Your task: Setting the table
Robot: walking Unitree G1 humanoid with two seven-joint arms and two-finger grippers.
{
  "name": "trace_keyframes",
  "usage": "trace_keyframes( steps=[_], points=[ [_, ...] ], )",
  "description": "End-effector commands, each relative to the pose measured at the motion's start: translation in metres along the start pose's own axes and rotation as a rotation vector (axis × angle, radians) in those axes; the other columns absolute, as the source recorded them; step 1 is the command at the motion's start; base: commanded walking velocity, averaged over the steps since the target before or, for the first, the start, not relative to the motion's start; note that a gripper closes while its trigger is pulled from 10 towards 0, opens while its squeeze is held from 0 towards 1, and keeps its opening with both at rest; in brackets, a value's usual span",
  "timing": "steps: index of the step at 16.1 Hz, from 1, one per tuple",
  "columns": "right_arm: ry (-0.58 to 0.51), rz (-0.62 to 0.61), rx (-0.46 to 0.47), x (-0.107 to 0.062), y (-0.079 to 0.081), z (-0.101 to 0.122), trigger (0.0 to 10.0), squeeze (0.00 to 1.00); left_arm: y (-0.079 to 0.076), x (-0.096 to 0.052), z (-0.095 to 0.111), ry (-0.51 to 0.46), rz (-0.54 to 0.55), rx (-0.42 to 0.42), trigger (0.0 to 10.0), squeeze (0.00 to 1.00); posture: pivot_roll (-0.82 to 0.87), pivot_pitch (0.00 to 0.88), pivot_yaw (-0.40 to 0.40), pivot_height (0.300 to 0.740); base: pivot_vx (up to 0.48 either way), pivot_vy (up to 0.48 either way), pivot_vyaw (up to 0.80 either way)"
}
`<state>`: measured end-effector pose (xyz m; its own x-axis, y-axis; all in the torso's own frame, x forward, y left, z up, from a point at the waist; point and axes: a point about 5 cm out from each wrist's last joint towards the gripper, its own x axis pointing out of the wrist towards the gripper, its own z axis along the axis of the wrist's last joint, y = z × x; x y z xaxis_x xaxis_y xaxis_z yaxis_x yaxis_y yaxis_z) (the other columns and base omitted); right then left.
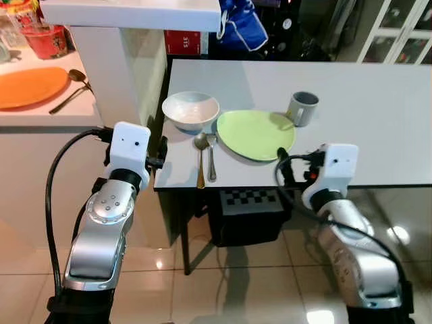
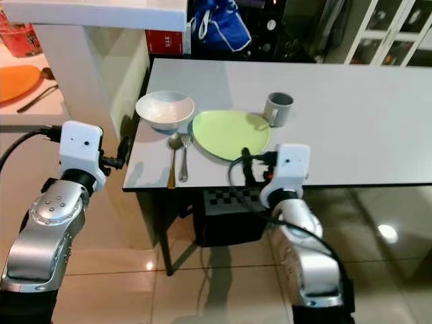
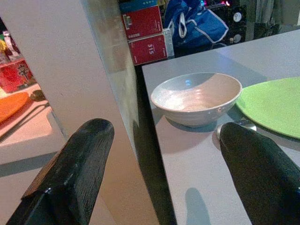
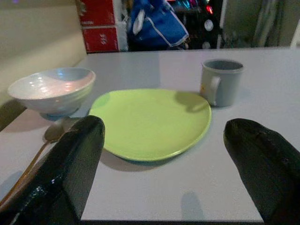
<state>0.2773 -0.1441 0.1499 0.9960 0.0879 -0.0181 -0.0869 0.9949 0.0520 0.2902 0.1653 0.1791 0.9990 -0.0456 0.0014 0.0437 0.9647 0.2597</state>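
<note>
Left eye view: a smooth grey table [image 1: 351,115] is seen laid with a place setting near its front left corner. A round lime-green plate [image 1: 255,133], matte and shallow, is set close to the front edge; a glossy white bowl [image 1: 191,110] stands just beside it on the left, and a grey mug [image 1: 302,108] with its handle turned toward the plate stands at the plate's far right rim. Two spoons [image 1: 206,156], one silver and one with a golden handle, are laid side by side between bowl and plate, handles pointing to the table edge. An orange plate [image 1: 27,86] and another spoon [image 1: 69,89] are left on a white counter [image 1: 47,115] to the left. The left gripper [image 3: 159,173] is held off the table's left corner, its black fingers spread wide and empty; the right gripper [image 4: 164,164] is held before the green plate, likewise spread and empty. Red boxes [image 3: 145,33] and a blue bag [image 3: 197,23] behind the table are shown more plainly in the wrist views.
</note>
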Motion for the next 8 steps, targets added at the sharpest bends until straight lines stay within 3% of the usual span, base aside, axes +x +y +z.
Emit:
trace_keyframes(
  steps=[1,3,5,8],
  points=[
    [-0.041,0.01,-0.033,-0.001,0.0,0.008,10.0,0.0,-0.003,0.001,0.007,-0.027,-0.018,-0.004,10.0,0.0,-0.02,0.0,-0.012,0.74,0.0,0.0,0.0],
    [-0.011,0.01,-0.016,0.004,-0.001,0.005,10.0,0.0,-0.003,0.002,0.007,-0.018,0.004,-0.007,10.0,0.0,-0.01,0.0,-0.014,0.74,0.0,0.154,0.0],
    [-0.015,-0.001,0.042,0.007,-0.001,0.005,10.0,0.0,-0.005,-0.001,0.008,-0.039,-0.021,0.048,10.0,0.0,0.02,0.0,-0.022,0.74,0.0,0.362,0.0],
    [-0.015,-0.02,0.071,0.011,0.003,0.004,10.0,0.0,-0.001,0.003,0.012,-0.046,-0.005,0.05,10.0,0.0,0.03,0.0,-0.017,0.74,0.0,0.455,0.0]
  ],
)
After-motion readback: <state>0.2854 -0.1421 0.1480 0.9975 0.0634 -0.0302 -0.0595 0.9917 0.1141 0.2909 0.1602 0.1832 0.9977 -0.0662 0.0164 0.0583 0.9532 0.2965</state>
